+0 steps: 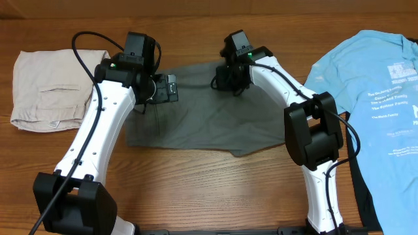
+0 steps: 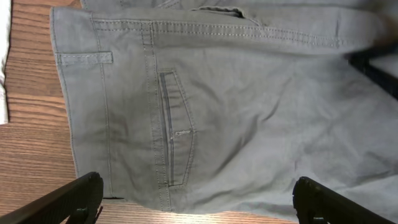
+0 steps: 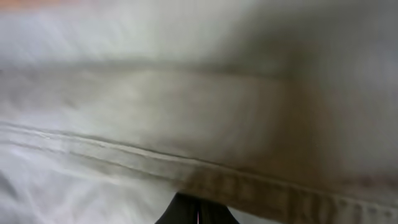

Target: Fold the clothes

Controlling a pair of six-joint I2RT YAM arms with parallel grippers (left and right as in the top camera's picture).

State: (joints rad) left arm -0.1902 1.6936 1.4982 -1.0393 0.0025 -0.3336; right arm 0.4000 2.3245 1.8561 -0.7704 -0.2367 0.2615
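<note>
There are three pieces of clothing on the wooden desk (image 1: 215,189). One is a pair of grey shorts (image 1: 202,121). It lies flat in the middle of the desk, between the other two. One is a pair of beige shorts (image 1: 49,88), folded up on the far left. One is a blue T-shirt (image 1: 372,85) on the right, and the side of the picture cuts part of it off.

There are two robot arms, the left arm (image 1: 98,137) and the right arm (image 1: 313,130). Both reach over the grey shorts.

The left end effector (image 2: 199,202) is above the end of the shorts nearest the beige pair. Its two fingers (image 2: 74,198) are spread wide apart and hold nothing. Under it you can see one slit pocket (image 2: 171,127), one belt loop (image 2: 84,58) and the stitched waistband.

The right end effector (image 3: 198,214) is at the far edge of the shorts. Its two tips are pressed together, with only a thin line between them. A stitched hem of the grey cloth lies right over the tips, so it seems to pinch the shorts. That view is very close and blurry, and only the tips show.

The T-shirt has white writing in a few lines, but it is too small to read. No labels show on either pair of shorts. The arms hide part of the top edge of the grey shorts.
</note>
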